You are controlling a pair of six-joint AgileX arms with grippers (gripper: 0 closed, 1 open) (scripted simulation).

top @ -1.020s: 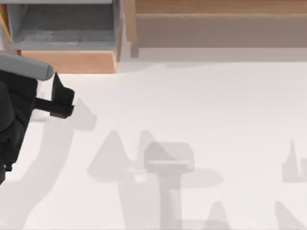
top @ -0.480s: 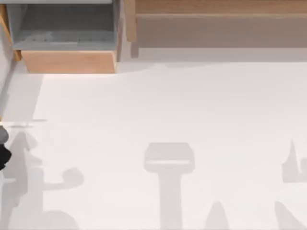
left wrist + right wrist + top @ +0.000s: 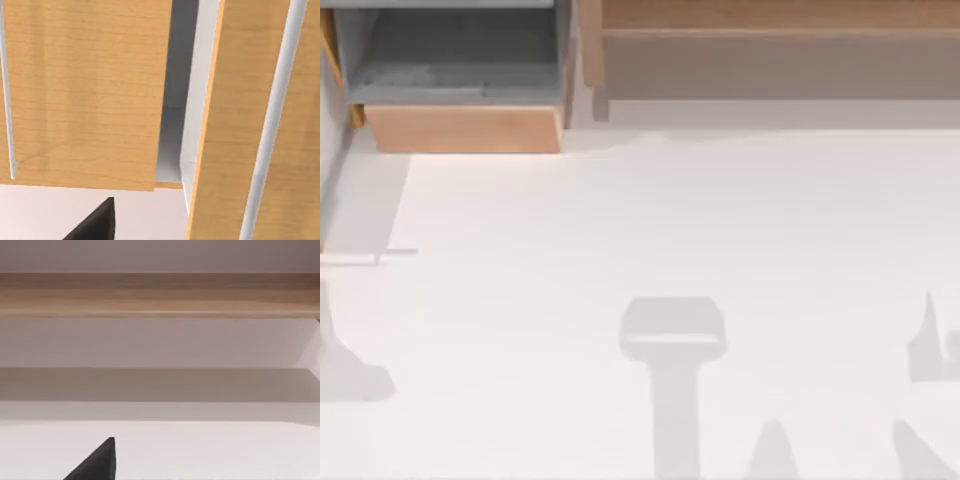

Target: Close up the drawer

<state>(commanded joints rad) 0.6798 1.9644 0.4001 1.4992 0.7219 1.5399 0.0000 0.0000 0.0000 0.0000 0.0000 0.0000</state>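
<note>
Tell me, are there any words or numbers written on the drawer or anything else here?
None. The drawer has a plain tan front with no letters or numbers, and the wide wooden unit and the white table are bare of writing too.

A rendered test scene, not a lived-in room: a bare white tabletop (image 3: 670,230) with flat-shaded light tan wooden furniture (image 3: 770,45) along the frame's top.
</note>
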